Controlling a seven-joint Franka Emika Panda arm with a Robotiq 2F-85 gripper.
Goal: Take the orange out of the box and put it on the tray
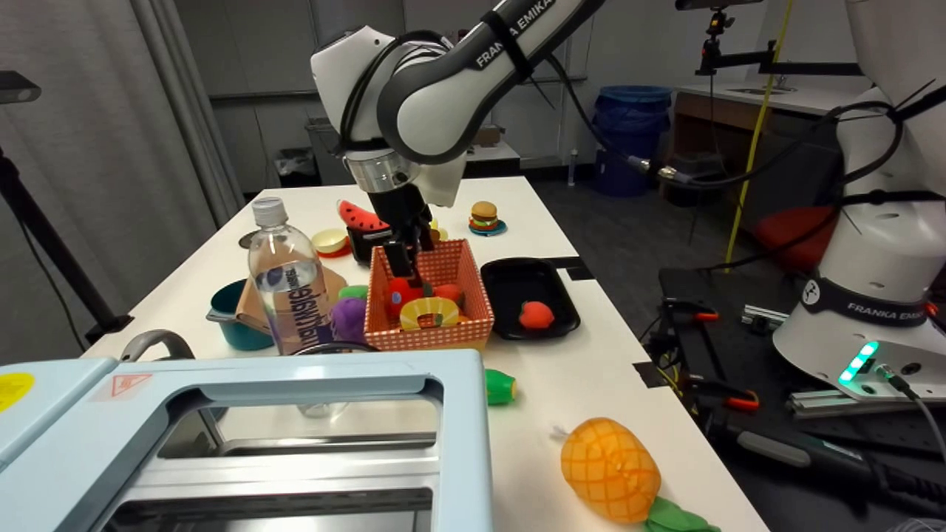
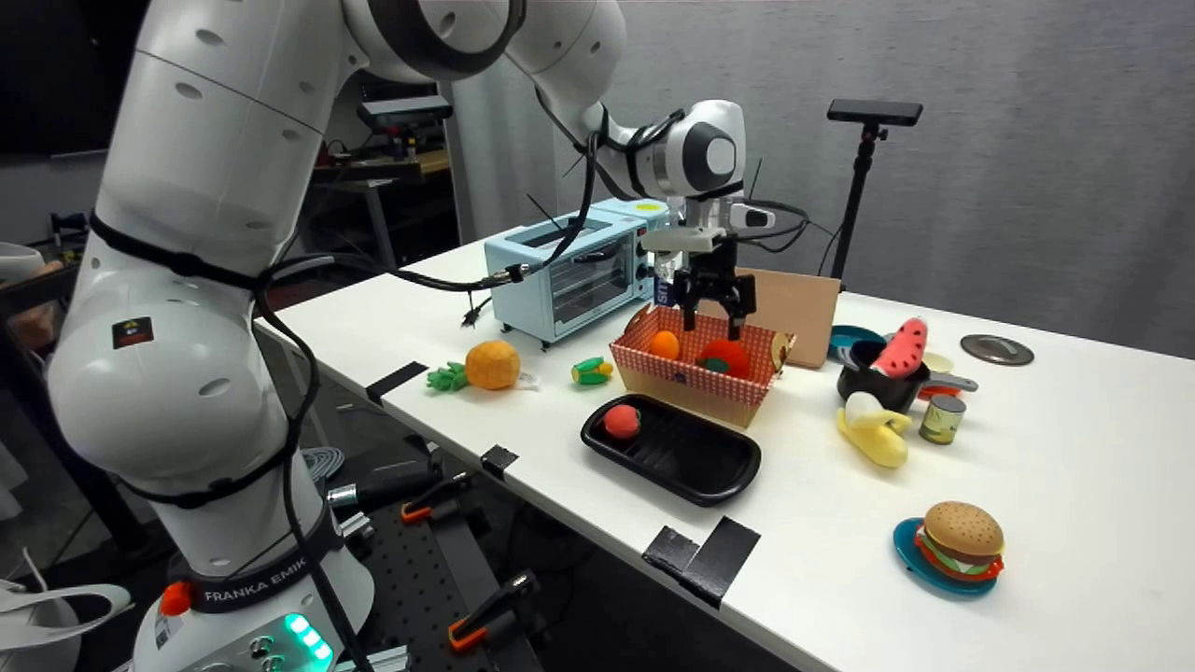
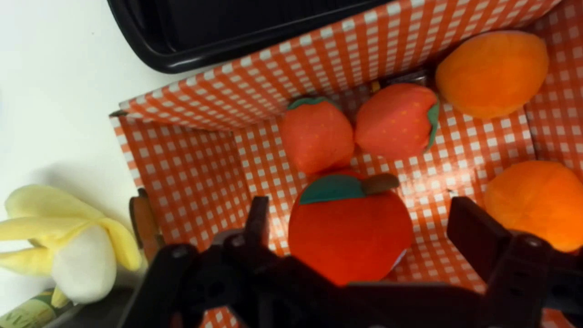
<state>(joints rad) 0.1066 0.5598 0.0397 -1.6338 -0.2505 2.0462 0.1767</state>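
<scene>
The box (image 2: pixel 691 390) is a rectangular basket with red-and-white checked lining; it also shows in an exterior view (image 1: pixel 429 338). In the wrist view two round orange toys lie in it, one by the far wall (image 3: pixel 492 75) and one with creases (image 3: pixel 537 202); I cannot tell which is the orange. One shows in an exterior view (image 2: pixel 664 344). My gripper (image 3: pixel 360 218) is open and empty over the box, its fingers either side of a red apple (image 3: pixel 350 237). It also shows in an exterior view (image 2: pixel 711 325). The black tray (image 2: pixel 691 467) stands beside the box, holding a small red fruit (image 2: pixel 622 422).
The box also holds two strawberries (image 3: pixel 396 123). A pale blue oven (image 2: pixel 560 280), bottle (image 1: pixel 288 281), cardboard (image 2: pixel 789 313) and corn (image 2: pixel 591 371) stand near the box. A banana (image 2: pixel 873 429), pot (image 2: pixel 868 387) and burger (image 2: pixel 962 541) lie beyond its end.
</scene>
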